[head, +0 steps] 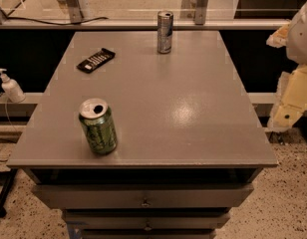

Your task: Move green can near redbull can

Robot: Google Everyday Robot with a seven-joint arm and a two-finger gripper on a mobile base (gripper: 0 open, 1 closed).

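The green can stands upright near the front left corner of the grey table, its silver top showing an open tab hole. The redbull can, slim and silver-blue, stands upright at the far edge of the table, near the middle. My gripper is part of the cream-coloured arm at the right edge of the view, beyond the table's right side and well away from both cans. It holds nothing that I can see.
A black flat packet lies at the far left of the table. A white pump bottle stands on a ledge to the left. Drawers sit under the tabletop. A railing runs behind the table.
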